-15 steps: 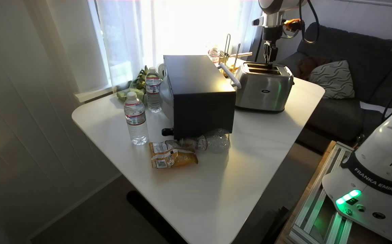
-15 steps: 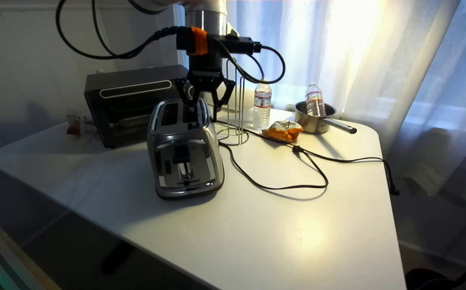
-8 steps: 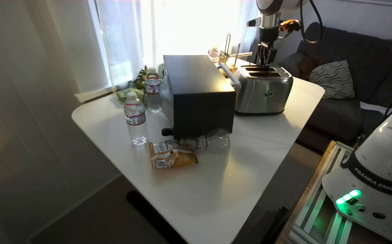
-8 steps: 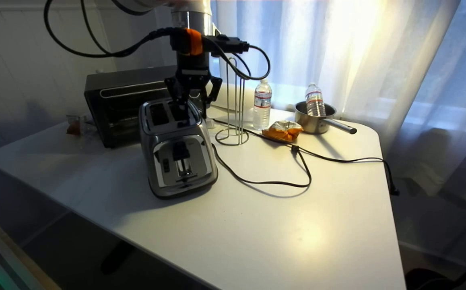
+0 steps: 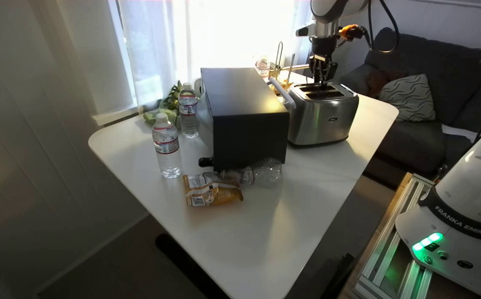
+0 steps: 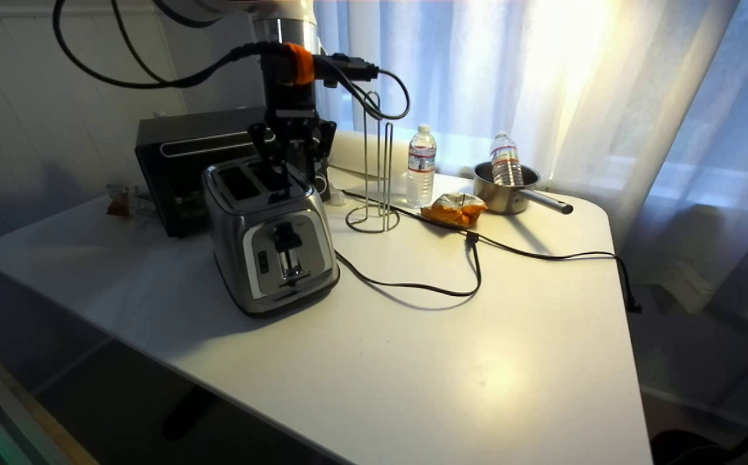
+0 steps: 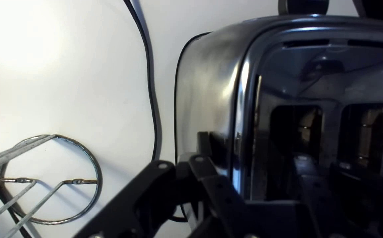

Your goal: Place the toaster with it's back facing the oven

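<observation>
The silver toaster [image 5: 327,112] stands upright on the white table, beside the black oven's door side. In an exterior view its lever end [image 6: 290,252] faces away from the oven [image 6: 206,129]; the opposite end points roughly toward the oven and is hidden. My gripper [image 6: 303,173] points down at the toaster's top. In the wrist view the gripper [image 7: 251,147] straddles one long side wall of the toaster [image 7: 208,99]. One of its fingers [image 7: 204,143] lies against the outer side. The other reaches into the near slot, its tip hidden. The jaws appear shut on that wall.
A wire stand [image 6: 373,223] stands close beside the gripper, and the toaster's cord [image 6: 413,285] trails across the table. Bottles [image 6: 421,168], an orange bag [image 6: 455,210] and a pot [image 6: 503,197] stand behind. In an exterior view, a lying bottle [image 5: 265,172] rests against the oven.
The gripper and toaster have moved together toward the oven. The toaster has turned a little, showing more of its lever end at an angle. The cord has been dragged along.
</observation>
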`<state>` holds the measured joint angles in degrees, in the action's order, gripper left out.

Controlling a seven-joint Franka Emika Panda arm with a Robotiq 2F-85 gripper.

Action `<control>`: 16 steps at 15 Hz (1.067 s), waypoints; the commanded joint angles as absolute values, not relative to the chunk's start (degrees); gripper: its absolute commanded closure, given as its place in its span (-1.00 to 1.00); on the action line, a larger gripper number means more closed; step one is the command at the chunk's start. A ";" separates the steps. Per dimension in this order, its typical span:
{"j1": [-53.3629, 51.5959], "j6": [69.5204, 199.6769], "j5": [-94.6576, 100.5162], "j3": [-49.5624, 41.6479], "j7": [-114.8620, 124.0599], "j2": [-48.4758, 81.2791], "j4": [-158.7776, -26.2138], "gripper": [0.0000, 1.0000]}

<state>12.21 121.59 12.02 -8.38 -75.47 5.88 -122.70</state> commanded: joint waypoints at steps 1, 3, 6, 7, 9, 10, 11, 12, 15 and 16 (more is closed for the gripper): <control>10.24 118.27 12.97 -7.17 -77.28 3.25 -129.59 -0.38; 9.89 117.26 13.35 -7.09 -77.96 3.13 -129.53 -0.51; 9.50 114.56 12.72 -6.98 -77.90 3.07 -129.30 -0.92; 9.46 113.94 12.49 -6.96 -78.07 3.03 -129.06 -0.99; 9.43 112.13 11.80 -6.88 -78.24 3.07 -128.87 -1.00; 9.39 111.35 11.35 -6.82 -78.46 2.85 -128.96 -1.00; 9.36 111.01 10.90 -6.81 -78.59 2.61 -129.06 -1.00; 9.31 110.43 10.23 -6.79 -78.46 2.48 -128.92 -1.00; 9.37 110.34 7.74 -6.78 -78.24 2.32 -128.40 -1.00; 9.45 110.42 6.43 -6.78 -78.53 2.17 -128.25 -1.00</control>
<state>9.63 112.16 10.44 -7.08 -77.20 4.81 -125.93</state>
